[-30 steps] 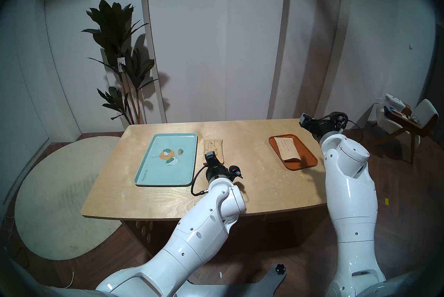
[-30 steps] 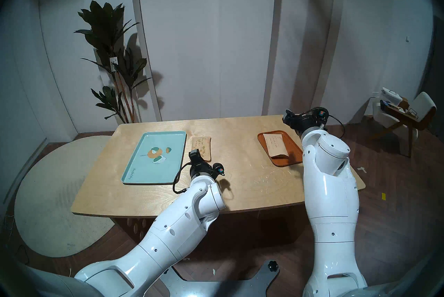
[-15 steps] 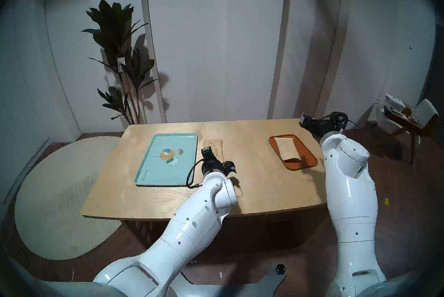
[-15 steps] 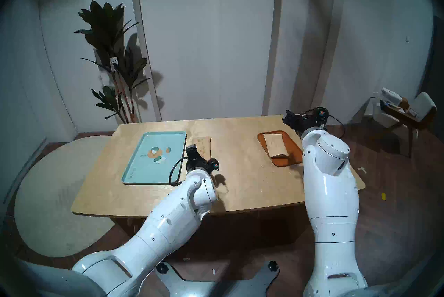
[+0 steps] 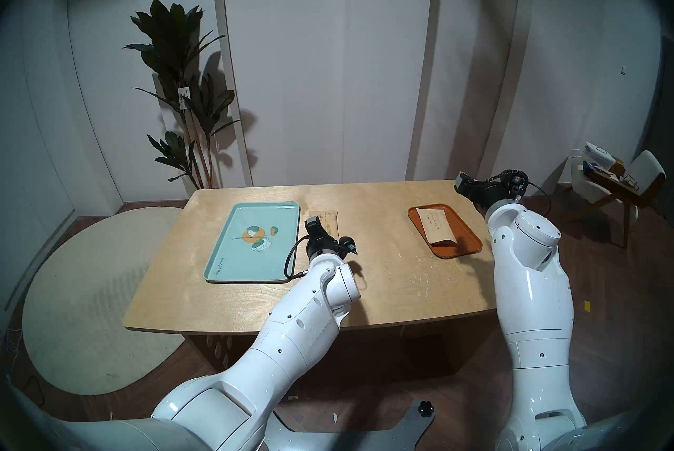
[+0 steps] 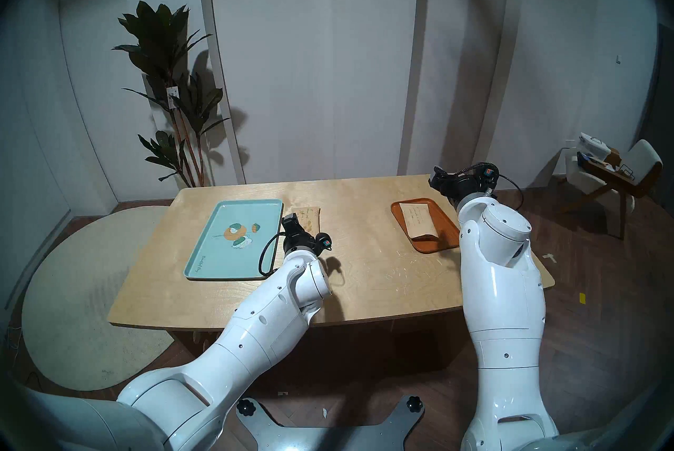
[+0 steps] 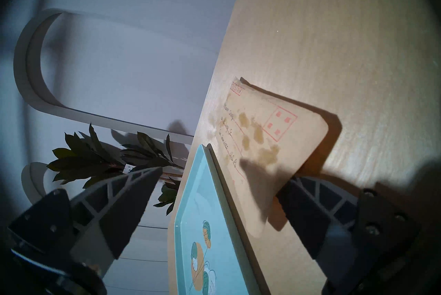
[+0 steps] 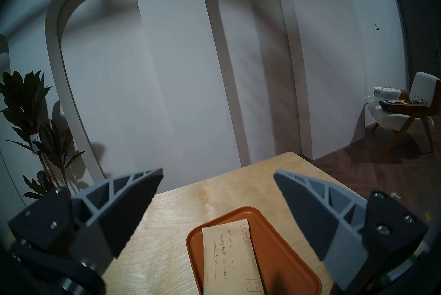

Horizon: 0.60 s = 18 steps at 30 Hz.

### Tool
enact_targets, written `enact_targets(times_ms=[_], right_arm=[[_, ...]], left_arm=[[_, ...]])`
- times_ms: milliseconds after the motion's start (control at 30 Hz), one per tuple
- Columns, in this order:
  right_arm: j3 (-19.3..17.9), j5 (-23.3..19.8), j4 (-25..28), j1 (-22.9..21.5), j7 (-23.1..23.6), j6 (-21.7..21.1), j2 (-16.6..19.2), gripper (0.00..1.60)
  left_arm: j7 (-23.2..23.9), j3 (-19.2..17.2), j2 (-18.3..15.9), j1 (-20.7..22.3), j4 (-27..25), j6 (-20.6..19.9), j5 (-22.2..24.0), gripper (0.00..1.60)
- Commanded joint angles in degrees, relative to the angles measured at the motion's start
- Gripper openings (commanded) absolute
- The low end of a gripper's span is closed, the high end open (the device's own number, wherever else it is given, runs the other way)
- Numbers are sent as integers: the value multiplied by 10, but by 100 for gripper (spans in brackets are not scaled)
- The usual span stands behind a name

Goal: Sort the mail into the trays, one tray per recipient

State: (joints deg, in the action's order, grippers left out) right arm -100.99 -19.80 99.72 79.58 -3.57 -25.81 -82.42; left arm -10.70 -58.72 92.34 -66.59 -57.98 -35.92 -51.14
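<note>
Inside orange tray [image 5: 470, 239] lies paler envelope [image 5: 436, 226].

Two glossy white arms, left arm [image 5: 291, 333] and right arm [image 5: 529, 293], built of rounded shells with small dark screws. Black wrists carry looping black cables and orange-and-teal connectors. Each gripper has grey, truss-ribbed fingers [image 8: 124, 204] on black mounts with silver bolts.

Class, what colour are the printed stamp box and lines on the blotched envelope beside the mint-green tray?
Red, on the blotched envelope; clearest in the left wrist view.
</note>
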Motion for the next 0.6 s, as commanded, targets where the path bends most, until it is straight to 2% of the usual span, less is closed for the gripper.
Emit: enact_targets(times_ms=[0, 67, 100, 167, 433, 567], right_arm=[[-1, -1, 14, -4, 1, 7, -1, 160], [-1, -1, 14, -4, 1, 7, 0, 160], [-1, -2, 14, -4, 1, 7, 0, 160], [-1, -2, 14, -3, 1, 7, 0, 160], [0, -3, 14, -3, 0, 8, 1, 160], [0, -3, 14, -4, -1, 7, 1, 160]], left_arm=[[15, 0, 5, 13, -8, 1, 4, 160], [25, 3, 1, 11, -16, -2, 4, 160], [42, 5, -6, 7, -27, -4, 6, 127], [56, 7, -12, 3, -39, -8, 6, 0], [61, 4, -22, -2, -59, -10, 13, 0], [44, -8, -23, -4, -67, -5, 19, 0]])
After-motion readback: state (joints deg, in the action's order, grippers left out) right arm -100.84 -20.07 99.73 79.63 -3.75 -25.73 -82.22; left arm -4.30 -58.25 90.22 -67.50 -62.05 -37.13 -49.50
